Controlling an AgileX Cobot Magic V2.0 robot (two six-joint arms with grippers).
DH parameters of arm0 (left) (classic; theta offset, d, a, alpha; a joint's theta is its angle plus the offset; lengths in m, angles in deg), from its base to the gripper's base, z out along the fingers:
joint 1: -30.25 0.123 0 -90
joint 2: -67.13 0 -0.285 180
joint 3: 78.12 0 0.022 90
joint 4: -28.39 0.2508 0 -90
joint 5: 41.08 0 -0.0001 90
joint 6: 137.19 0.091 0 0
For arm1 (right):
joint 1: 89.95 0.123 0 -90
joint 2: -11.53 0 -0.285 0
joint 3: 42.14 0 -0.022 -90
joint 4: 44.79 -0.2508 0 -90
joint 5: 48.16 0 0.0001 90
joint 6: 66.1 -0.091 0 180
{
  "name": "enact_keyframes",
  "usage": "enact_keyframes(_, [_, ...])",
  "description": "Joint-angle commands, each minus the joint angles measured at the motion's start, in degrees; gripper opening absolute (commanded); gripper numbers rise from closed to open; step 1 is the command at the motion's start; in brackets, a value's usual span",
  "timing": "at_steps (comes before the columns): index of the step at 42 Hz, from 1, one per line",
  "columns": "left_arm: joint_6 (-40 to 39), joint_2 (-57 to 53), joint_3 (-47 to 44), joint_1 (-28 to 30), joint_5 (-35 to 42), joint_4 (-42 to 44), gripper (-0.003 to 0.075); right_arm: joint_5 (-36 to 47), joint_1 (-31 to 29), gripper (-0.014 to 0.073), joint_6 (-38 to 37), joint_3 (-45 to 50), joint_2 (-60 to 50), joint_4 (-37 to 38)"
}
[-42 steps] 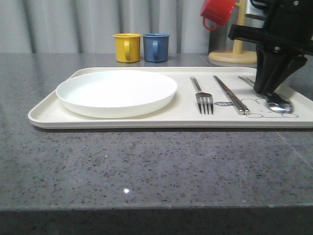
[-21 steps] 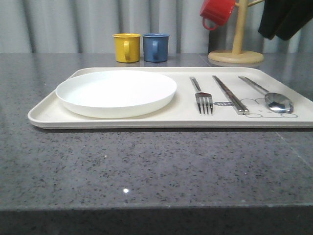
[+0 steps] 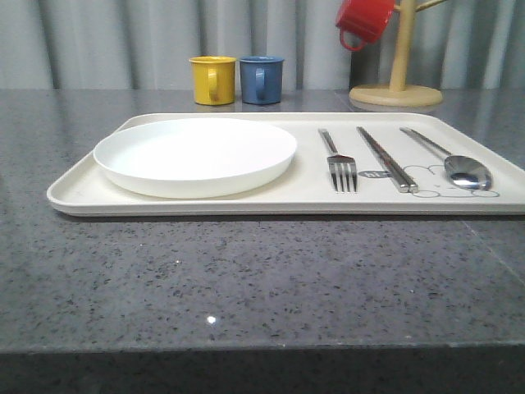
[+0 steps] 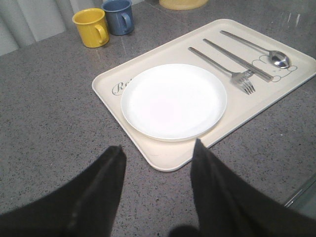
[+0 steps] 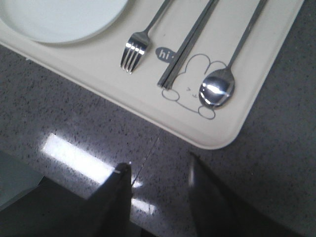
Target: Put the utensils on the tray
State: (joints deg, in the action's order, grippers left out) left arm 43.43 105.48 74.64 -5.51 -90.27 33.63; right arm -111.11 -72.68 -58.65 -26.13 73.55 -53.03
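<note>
While every piece of cutlery lies flat, the scene reads line by line as follows.

Tray: the tray (image 3: 82, 193) is cream-white, smooth and rectangular with rounded corners and a low raised rim; it rests on a speckled grey stone counter (image 3: 246, 279).
Plate: a round glossy white plate (image 3: 195, 154) sits on the tray's left half.
Fork: the fork (image 3: 338, 160), shiny silver metal with four tines, lies on the tray just right of the plate, its long axis running front to back and its tines toward the tray's near rim.
Chopsticks: the chopsticks (image 3: 384, 158), slim, flat and paired, lie between fork and spoon, roughly parallel to the fork.
Spoon: the spoon (image 3: 456, 164) lies nearest the tray's right rim, oval bowl toward the near rim over the line-drawn bunny (image 5: 190, 89), handle pointing away.
Mugs: a yellow mug (image 3: 212, 80) and a blue mug (image 3: 262, 79) stand behind the tray; a red mug (image 3: 365, 20) hangs on a wooden stand (image 3: 397, 82).
Left gripper: the left gripper (image 4: 157, 163) hangs with dark fingers spread apart, empty, over the counter near the tray's corner.
Right gripper: the right gripper (image 5: 158, 185) is likewise spread and empty, over the counter beside the tray's near rim.
Change: the black arm that stood over the spoon a second ago has gone from the front view.
</note>
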Motion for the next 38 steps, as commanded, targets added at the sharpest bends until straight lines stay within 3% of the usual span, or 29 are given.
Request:
enact_keyframes(1, [-0.6, 0.3, 1.5, -0.4, 4.5, 0.3, 0.0311, 2.2, 0.1, 0.0318, 0.9, 2.3, -5.5, 0.2])
enact_keyframes(20, [-0.6, 0.3, 1.5, -0.4, 4.5, 0.3, 0.0311, 2.4, 0.0, 0.0316, 0.5, 12.0, -26.2, 1.0])
enact_keyframes(38, [-0.6, 0.3, 1.5, -0.4, 4.5, 0.3, 0.0311, 3.8, 0.0, 0.0316, -2.3, 12.0, -28.6, 3.7])
